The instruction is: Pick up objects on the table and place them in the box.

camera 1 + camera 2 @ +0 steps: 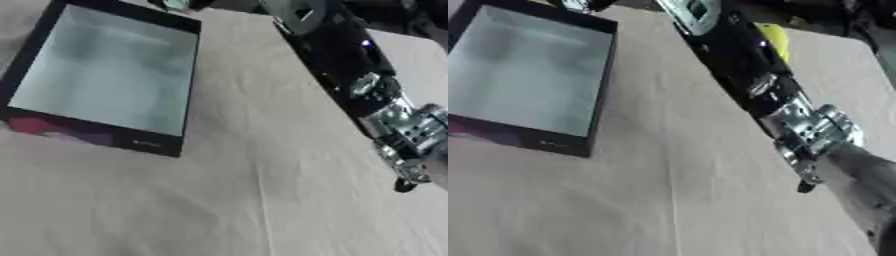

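Note:
The box (31, 50) lies at the upper left of the tan table, with a black rim, a pale empty floor and a dark front wall (131, 142). My right arm (798, 120) runs from the lower right up to the top edge, black with a silver joint. A grey joint of it shows at the top, beyond the box's far right corner. A yellow object (773, 37) peeks out from behind the arm. Part of my right hand shows at the box's far edge. My left hand shows in neither view.
The tan cloth (219, 200) covers the table, with a crease (262, 200) running down its middle. Dark shapes (833, 15) stand past the table's far right edge.

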Tool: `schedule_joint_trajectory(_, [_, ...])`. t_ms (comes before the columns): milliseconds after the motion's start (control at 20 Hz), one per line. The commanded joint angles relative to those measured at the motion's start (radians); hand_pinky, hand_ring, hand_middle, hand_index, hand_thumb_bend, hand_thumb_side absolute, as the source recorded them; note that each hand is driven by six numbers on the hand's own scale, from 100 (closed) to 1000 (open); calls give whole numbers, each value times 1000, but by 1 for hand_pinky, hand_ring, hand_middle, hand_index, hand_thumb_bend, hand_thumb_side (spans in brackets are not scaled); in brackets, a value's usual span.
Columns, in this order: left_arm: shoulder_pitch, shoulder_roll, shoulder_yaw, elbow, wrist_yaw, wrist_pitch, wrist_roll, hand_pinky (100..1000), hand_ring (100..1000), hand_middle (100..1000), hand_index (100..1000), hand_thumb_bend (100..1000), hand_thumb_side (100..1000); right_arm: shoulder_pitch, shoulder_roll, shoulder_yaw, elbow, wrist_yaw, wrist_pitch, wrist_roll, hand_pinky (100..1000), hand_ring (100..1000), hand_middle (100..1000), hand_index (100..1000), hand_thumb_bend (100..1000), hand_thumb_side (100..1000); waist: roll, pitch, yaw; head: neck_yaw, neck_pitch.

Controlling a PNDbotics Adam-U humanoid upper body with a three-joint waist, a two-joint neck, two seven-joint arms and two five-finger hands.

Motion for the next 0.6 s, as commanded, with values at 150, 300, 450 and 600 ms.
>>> schedule_joint_trajectory(150, [-9,36,42,-47,-2,-6,78,687,550,706,698,125,571,-17,10,-5,33,59,20,-68,827,652,590,520,100,100,12,-22,14,-34,12])
schedule_joint_trajectory(300, [-17,38,46,-69,-8,-11,117,688,554,709,700,131,561,-13,28,-1,55,70,33,-85,835,665,604,531,100,100,11,-20,20,-43,9])
schedule_joint_trajectory(450, [-20,34,44,-84,-15,-11,143,690,557,711,703,144,563,-6,45,7,67,77,39,-79,851,698,639,564,100,100,10,-18,21,-41,-5])
schedule_joint_trajectory(600, [-17,30,50,-89,-17,-11,170,690,558,712,704,150,565,3,57,14,65,91,37,-61,869,741,684,609,100,100,11,-15,18,-40,-25])
